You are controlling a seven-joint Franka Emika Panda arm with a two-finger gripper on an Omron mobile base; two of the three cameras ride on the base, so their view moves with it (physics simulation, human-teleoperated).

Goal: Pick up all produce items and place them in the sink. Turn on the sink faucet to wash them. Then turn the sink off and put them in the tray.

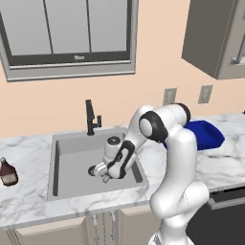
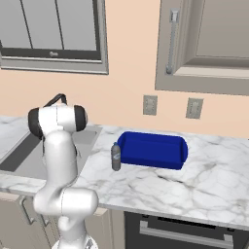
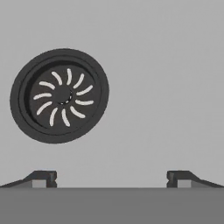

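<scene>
My gripper (image 1: 103,176) is down inside the grey sink (image 1: 72,139), just right of the round dark drain (image 1: 92,171). In the hand view the drain (image 3: 59,95) lies at upper left on the bare basin floor. The gripper (image 3: 112,179) is open, its fingertips (image 3: 43,178) wide apart with nothing between them. The produce items are out of view. The black sink faucet (image 1: 90,117) stands at the back rim of the sink. The blue tray (image 1: 206,134) sits on the counter to the right, partly behind my arm. The right base view has the tray (image 2: 151,150) and the sink (image 2: 29,155).
A dark brown bottle (image 1: 7,172) stands on the marble counter left of the sink. A small grey canister (image 2: 115,157) stands at the tray's left end. Wall cabinets hang above the right counter, and a window is behind the sink.
</scene>
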